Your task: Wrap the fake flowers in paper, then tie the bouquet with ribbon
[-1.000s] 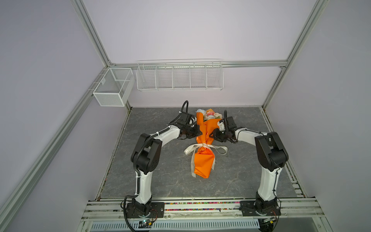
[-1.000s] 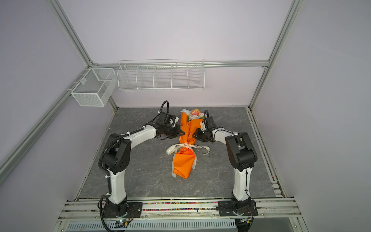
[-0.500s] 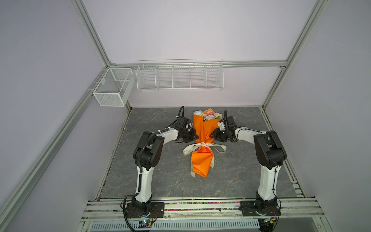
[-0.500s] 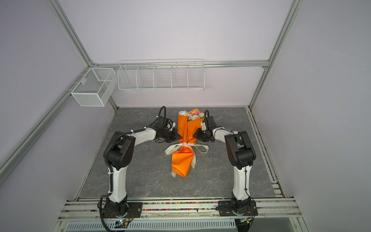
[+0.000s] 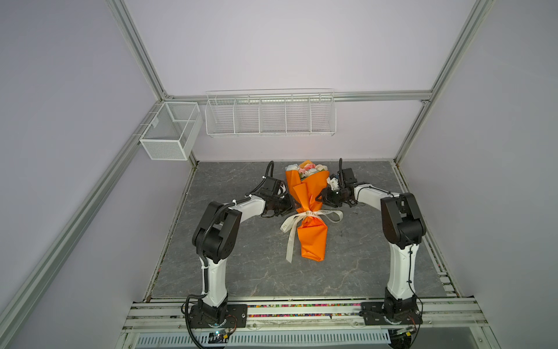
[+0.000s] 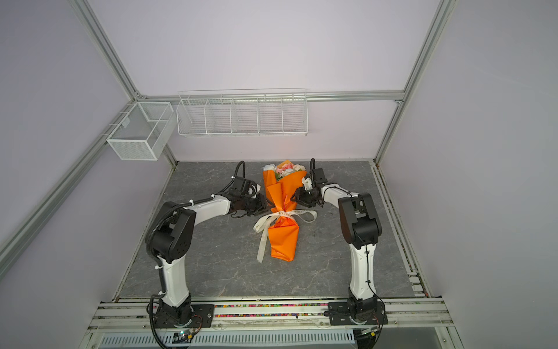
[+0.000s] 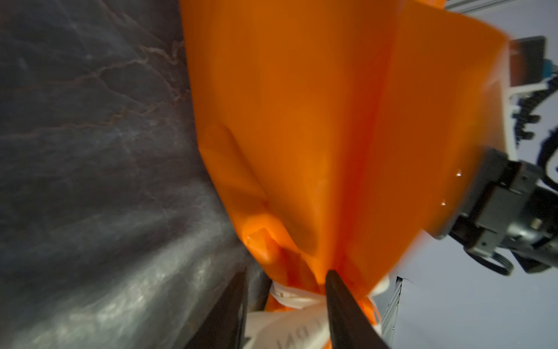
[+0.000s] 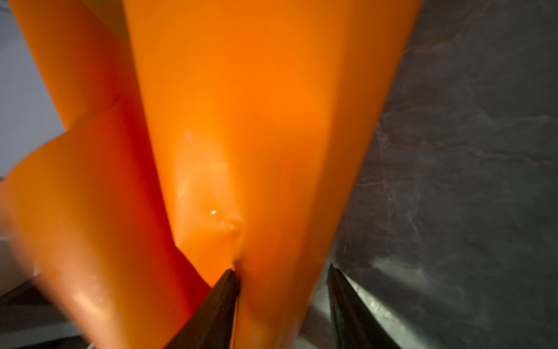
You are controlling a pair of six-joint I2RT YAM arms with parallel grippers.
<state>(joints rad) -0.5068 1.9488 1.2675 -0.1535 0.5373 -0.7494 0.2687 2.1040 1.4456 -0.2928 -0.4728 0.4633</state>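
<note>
1. Bouquet of fake flowers [image 5: 308, 169], both top views: it lies lengthwise at mid-table [image 5: 241, 241], between the two arms. Pale blooms [image 6: 285, 170] point at the back wall. The stems are hidden inside an orange paper wrap [image 5: 311, 238].
2. A cream ribbon [image 5: 314, 214] circles the wrap's narrow neck. It has loops on either side, and one long tail runs down the table beside the lower wrap [image 6: 282, 241].
3. The left gripper [image 5: 291, 205] sits against the wrap's left flank, just above the ribbon [image 6: 287, 215]. The right gripper [image 5: 321, 199] sits against the right flank at about the same level. The grippers [image 6: 265, 205] [image 6: 295, 198] face each other across the paper. These views are too small to show how far the jaws are open.
4. Left wrist view: the orange paper wrap [image 7: 302, 121] fills the middle, with grey table [image 7: 90, 151] beside it. The left gripper [image 7: 285, 273] has its two dark fingers parted. The tied neck and ribbon [image 7: 283, 326] sit in the gap. One fingertip [image 7: 332, 281] touches the paper and the other stands clear of it, so there is no clamp.
5. Right wrist view: the wrap [image 8: 241, 121] runs away from the camera, with table [image 8: 468, 151] to one side. The right gripper [image 8: 280, 270] is spread. A fold of paper lies between the fingers, one tip [image 8: 228, 281] is at a crease, and a sliver of table shows by the other tip. Nothing is pinched.
</note>
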